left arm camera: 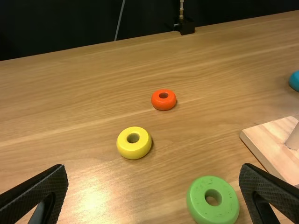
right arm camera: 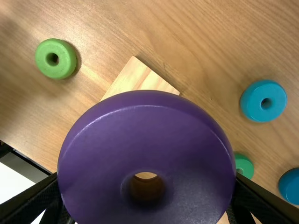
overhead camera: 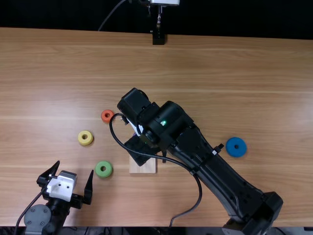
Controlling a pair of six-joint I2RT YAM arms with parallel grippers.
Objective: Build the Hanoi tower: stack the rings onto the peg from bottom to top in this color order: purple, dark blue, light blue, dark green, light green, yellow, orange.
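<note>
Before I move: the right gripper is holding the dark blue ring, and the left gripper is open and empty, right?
Not quite: the right gripper is holding the purple ring, as the right wrist view shows. The left gripper is indeed open and empty.

A big, glossy purple ring (right arm camera: pixel 147 126) is held by the right tool (overhead camera: pixel 142 149) above the pale square wooden base (overhead camera: pixel 143 167) with its round peg (left arm camera: pixel 294 138). Light green (overhead camera: pixel 103 169), yellow (overhead camera: pixel 85 138) and orange (overhead camera: pixel 104 119) rings lie flat on the bench left of the base. The dark blue ring (overhead camera: pixel 236 147) lies well to its right; a light blue ring (right arm camera: pixel 263 101) and partly hidden dark green ring (right arm camera: pixel 245 164) also rest on the bench.
</note>
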